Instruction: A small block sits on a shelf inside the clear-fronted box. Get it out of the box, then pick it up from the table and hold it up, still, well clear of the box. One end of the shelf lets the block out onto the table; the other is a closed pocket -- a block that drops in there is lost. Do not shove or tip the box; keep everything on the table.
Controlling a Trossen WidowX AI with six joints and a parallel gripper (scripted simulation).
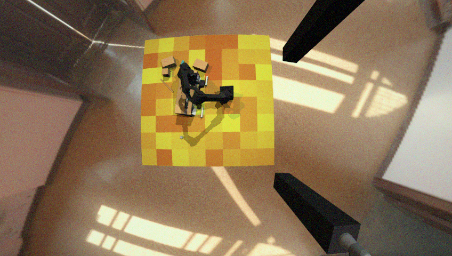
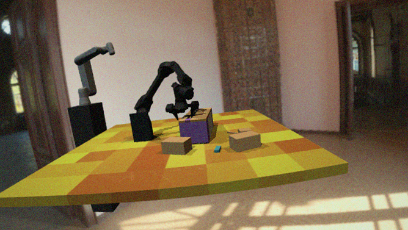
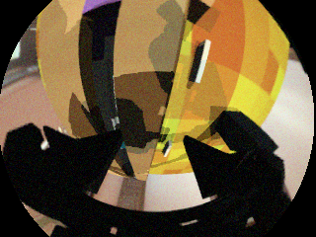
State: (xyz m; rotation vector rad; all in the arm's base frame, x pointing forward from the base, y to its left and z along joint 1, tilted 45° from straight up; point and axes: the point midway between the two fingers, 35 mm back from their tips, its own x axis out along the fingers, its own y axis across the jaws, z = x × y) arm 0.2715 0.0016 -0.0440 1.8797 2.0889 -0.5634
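Note:
The tan box stands on the table, with its purple end facing the exterior camera. A dark slot runs along its top. My gripper is open and empty, pointing down just above the box top, with the slot passing by its left fingertip in the wrist view. A tiny teal speck shows beside that fingertip; I cannot tell whether it is the block inside. The shelf and the rest of the inside are hidden by the arm and the box walls. A teal piece lies on the table outside the box's purple end.
Tan blocks stand beyond the purple end, with a smaller tan cube nearby. A thin stick lies on one side of the box. White bars stand on the other side. A small grey object lies farther off.

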